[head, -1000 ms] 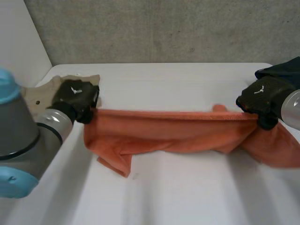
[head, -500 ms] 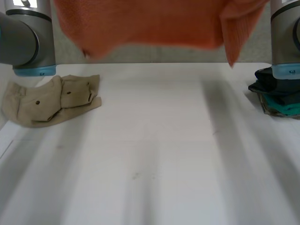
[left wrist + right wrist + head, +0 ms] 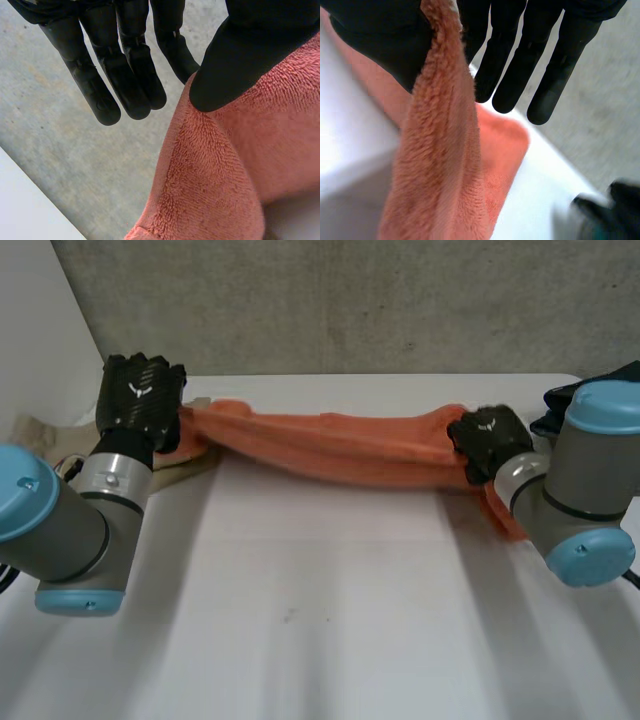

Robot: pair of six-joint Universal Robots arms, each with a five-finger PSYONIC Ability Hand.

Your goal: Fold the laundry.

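Looks like the spread step: towel (image 3: 340,445) stretched across far counter (image 3: 330,620), left hand (image 3: 140,400) and right hand (image 3: 487,440) each thumb-pinching an end, fingers (image 3: 135,75) straight; next: lay flat, fold.

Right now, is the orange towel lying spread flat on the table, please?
No, the orange towel is bunched into a narrow band stretched between the left hand and the right hand.

Readable text, numbers: none. Markings: small white emblem (image 3: 138,390), no lettering, on the back of my left hand (image 3: 135,408); another on my right hand (image 3: 490,442).
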